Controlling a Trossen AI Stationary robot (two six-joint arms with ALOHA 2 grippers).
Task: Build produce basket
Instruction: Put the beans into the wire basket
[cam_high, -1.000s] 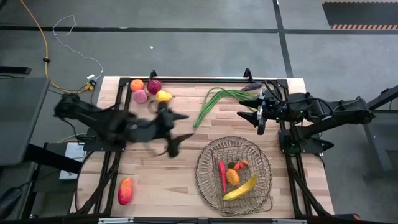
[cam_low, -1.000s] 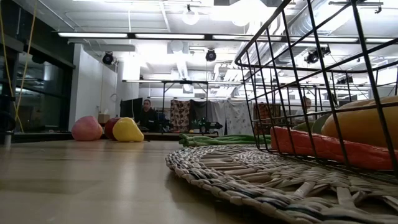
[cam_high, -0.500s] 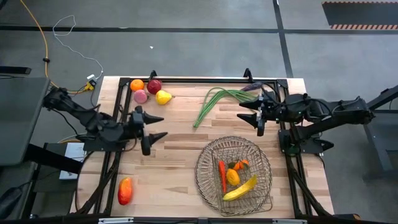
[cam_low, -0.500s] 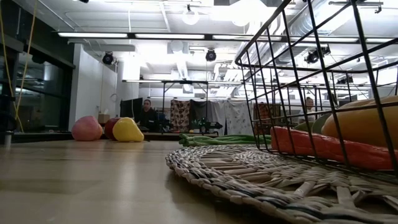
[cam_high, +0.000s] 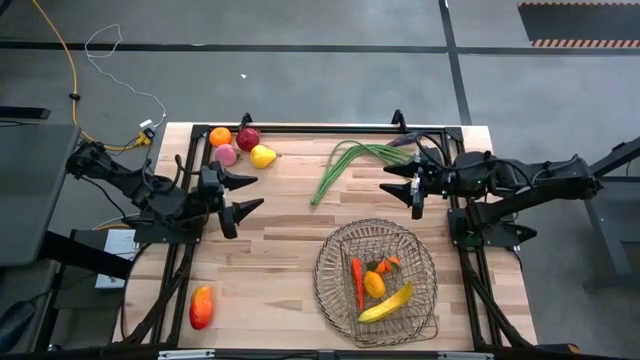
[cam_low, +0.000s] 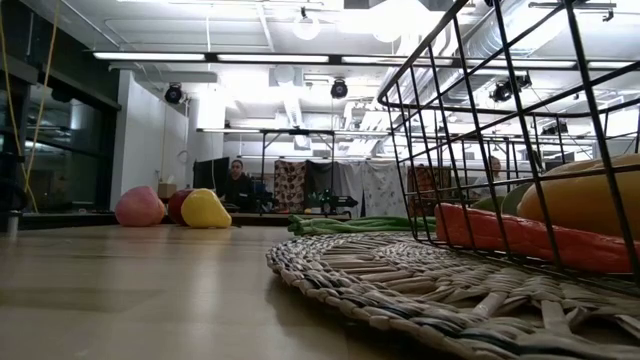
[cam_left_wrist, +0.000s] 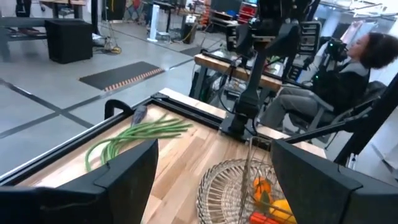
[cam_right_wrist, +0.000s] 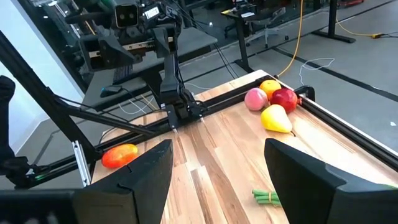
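The wire basket stands at the table's near right and holds a chilli, an orange, a banana and a carrot. An orange, apple, peach and pear lie at the far left. Green beans and an eggplant lie at the far middle, and a mango at the near left. My left gripper hovers open over the table's left side. My right gripper hovers open over the far right.
A black frame rail runs along the table's far edge. In the low view a woven mat lies under the basket. A person sits beyond the table's right side. Bare wood spans the table's middle.
My left gripper has drawn back from mid-table toward the table's left edge and a little toward the far edge, rolling as it went. It has stayed open with nothing in it. The produce has kept its place.
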